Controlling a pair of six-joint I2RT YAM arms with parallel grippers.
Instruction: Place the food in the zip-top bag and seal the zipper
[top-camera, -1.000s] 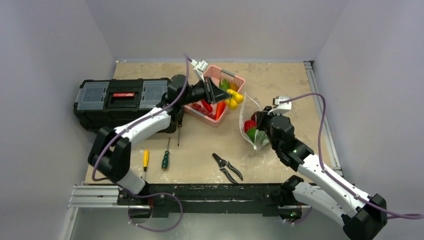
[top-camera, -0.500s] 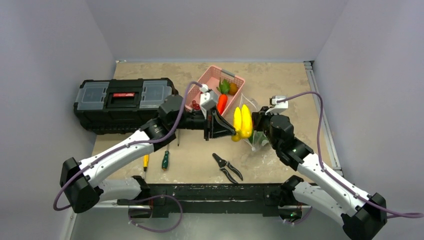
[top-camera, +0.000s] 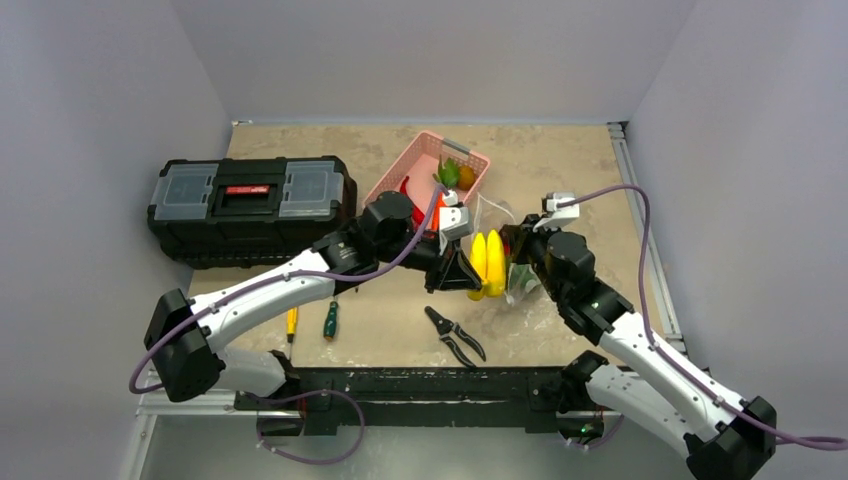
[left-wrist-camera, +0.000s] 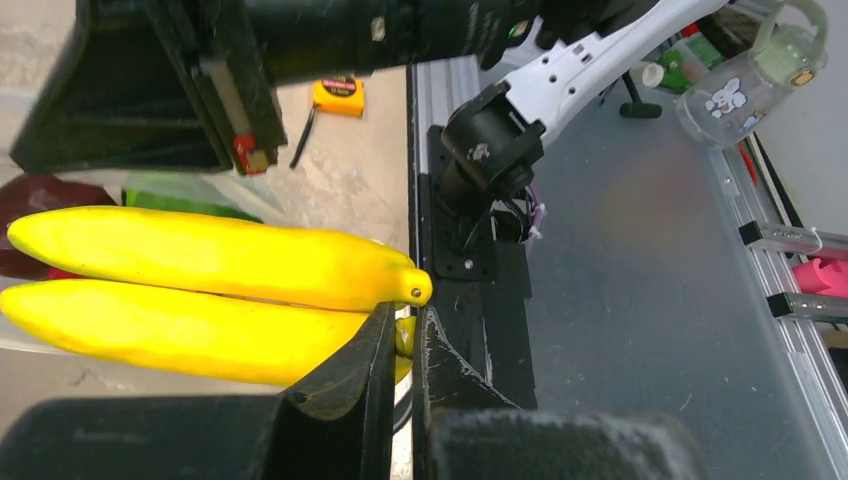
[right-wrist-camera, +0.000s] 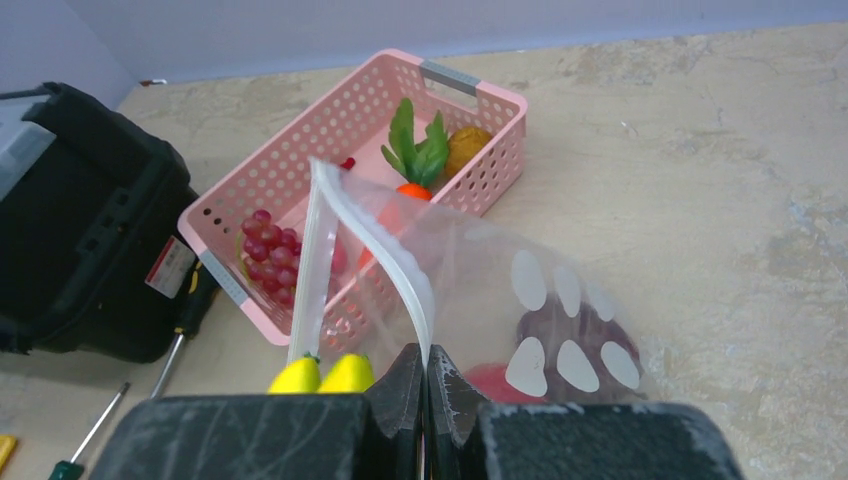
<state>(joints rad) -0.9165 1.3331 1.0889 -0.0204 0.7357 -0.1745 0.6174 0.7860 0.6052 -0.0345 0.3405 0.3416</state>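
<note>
Loading is the step in hand: left gripper (left-wrist-camera: 402, 335), clamped on their stem end, holds the two bananas at the mouth of the bag (right-wrist-camera: 560, 250). Right gripper (right-wrist-camera: 425, 372) pinches the zipper (right-wrist-camera: 390, 255) tight, lifting that mouth open. Next, I judge, the bananas need pushing inside, then releasing.

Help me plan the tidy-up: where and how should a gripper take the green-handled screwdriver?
Probably take the green-handled screwdriver by its thick handle, coming straight down, jaws across its width. It lies flat on the table, and the yellow-handled screwdriver to its left lies apart, leaving room.
</note>
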